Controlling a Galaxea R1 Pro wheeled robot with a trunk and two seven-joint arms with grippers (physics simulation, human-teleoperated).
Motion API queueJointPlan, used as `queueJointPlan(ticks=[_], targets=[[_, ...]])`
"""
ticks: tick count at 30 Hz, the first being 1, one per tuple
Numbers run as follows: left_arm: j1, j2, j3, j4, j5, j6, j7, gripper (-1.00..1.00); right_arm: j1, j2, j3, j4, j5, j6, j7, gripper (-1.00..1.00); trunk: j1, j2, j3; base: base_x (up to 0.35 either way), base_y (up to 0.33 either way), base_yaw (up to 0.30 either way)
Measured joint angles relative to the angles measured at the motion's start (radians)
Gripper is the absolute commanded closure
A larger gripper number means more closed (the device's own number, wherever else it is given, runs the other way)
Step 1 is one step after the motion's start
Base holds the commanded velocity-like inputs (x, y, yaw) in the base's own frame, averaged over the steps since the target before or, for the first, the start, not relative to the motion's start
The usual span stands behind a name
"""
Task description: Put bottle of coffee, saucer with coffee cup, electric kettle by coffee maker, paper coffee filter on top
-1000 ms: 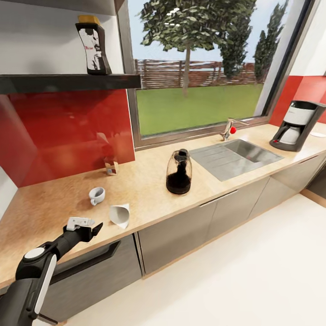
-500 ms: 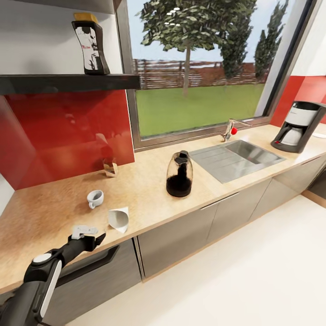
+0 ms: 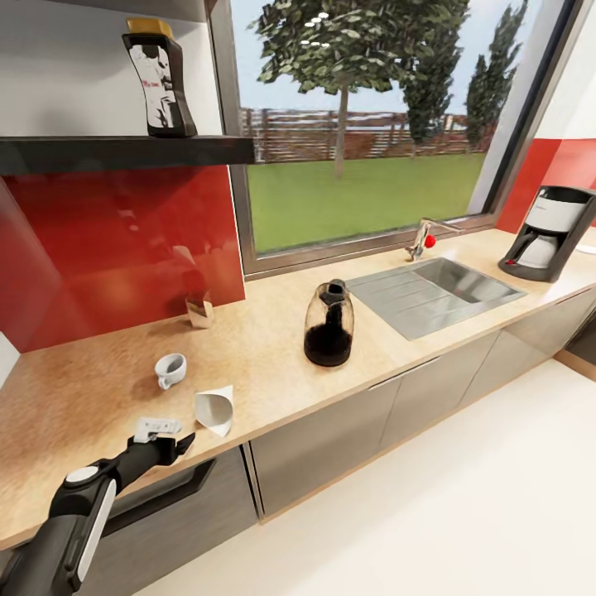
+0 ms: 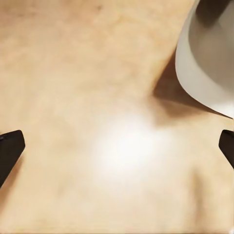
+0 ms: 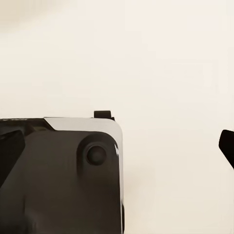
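Hovering over the speckled beige tabletop [image 3: 273, 348], the left claw [image 3: 165, 437] gapes wide and empty; the thin white paper cone filter [image 3: 216, 410] lies at its 1 o'clock.

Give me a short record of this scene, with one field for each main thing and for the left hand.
left hand: open, over the counter, beside the paper filter
paper filter: on the counter, near the front edge
cup: on the counter, behind the filter
kettle: upright, left of the sink
coffee maker: far right on the counter
coffee bottle: on the shelf
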Motion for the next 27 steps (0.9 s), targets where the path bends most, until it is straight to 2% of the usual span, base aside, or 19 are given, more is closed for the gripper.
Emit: queueJointPlan(ticks=[13, 19, 27], targets=[[-0.005, 0.0, 0.002, 0.007, -0.001, -0.002, 0.001, -1.0, 0.0, 0.0, 0.0, 0.0, 0.0, 0.0, 0.0, -1.0, 0.0, 0.0, 0.0, 0.0, 0.0, -0.058], [-0.006, -0.003, 0.002, 0.012, 0.001, -0.068, 0.02, -1.0, 0.0, 0.0, 0.0, 0.001, 0.0, 0.0, 0.0, -1.0, 0.0, 0.0, 0.0, 0.048, 0.0, -0.002], [-0.006, -0.004, 0.0, 0.029, 0.001, -0.079, 0.023, -1.0, 0.0, 0.0, 0.0, 0.001, 0.0, 0.0, -0.001, -1.0, 0.0, 0.0, 0.0, 0.135, 0.0, 0.0]])
